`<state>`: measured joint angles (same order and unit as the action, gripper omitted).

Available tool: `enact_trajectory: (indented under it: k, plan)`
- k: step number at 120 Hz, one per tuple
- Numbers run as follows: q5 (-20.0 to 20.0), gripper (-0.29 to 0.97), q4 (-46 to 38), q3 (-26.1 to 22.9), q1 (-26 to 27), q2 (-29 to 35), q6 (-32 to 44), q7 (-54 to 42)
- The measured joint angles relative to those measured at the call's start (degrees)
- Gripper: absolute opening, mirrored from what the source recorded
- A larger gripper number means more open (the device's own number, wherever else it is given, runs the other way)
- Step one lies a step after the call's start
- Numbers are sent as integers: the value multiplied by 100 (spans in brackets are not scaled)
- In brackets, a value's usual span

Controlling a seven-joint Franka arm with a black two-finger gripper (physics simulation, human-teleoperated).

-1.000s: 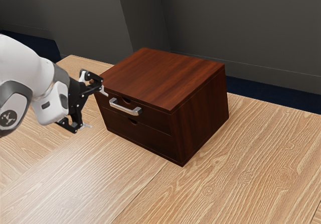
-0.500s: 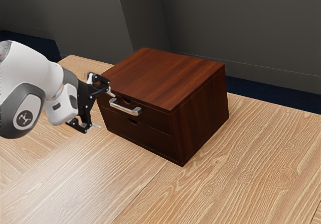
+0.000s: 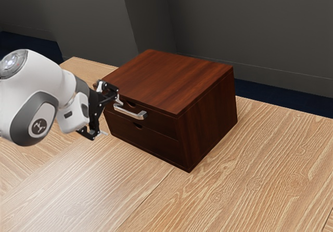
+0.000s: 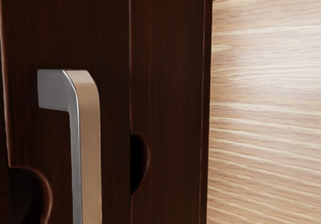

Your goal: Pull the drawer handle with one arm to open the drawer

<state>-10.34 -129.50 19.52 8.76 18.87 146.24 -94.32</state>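
A dark red-brown wooden cabinet (image 3: 171, 81) stands on the pale wooden bench (image 3: 234, 180), near its middle in the exterior view, with 2 drawers stacked in the face that looks toward 7 o'clock. The upper drawer (image 3: 156, 118) carries a silver bar handle (image 3: 130, 111), which lies level across the middle of its front. That front sits flush with the lower drawer (image 3: 151, 141) beneath it, so the drawer is shut.

The white and grey arm (image 3: 36, 104) comes in from 9 o'clock, and its black claw (image 3: 105, 113) hangs just beside the handle's 9 o'clock end, in front of the cabinet's corner. The claw is spread wide and has hold of nothing. 1 finger (image 3: 111, 90) reaches up near the cabinet's top edge, at about 11 o'clock from the handle's end. The other (image 3: 92, 133) hangs low at about 7 o'clock, close above the bench. Whether the upper fingertip touches the handle or the wood, I cannot tell.

From the wrist camera the handle (image 4: 83, 148) is seen close up, a flat brushed-metal bar with a rounded bend where it turns in toward the upper drawer (image 4: 65, 33). A dark curved cutout (image 4: 25, 196) shows in the wood behind the bar. Next to that front lies the lower drawer (image 4: 168, 58), with a small rounded cutout (image 4: 140, 163) at the seam between the 2. Beyond the lower drawer runs the bench (image 4: 266, 108).
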Motion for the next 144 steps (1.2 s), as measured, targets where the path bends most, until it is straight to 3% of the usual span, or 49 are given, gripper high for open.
enact_trajectory:
  k: [58,144]
  plan:
    - [12,68,153,24,-29,-532,364,-32]
    - [63,68,12,27,-21,-795,762,-35]
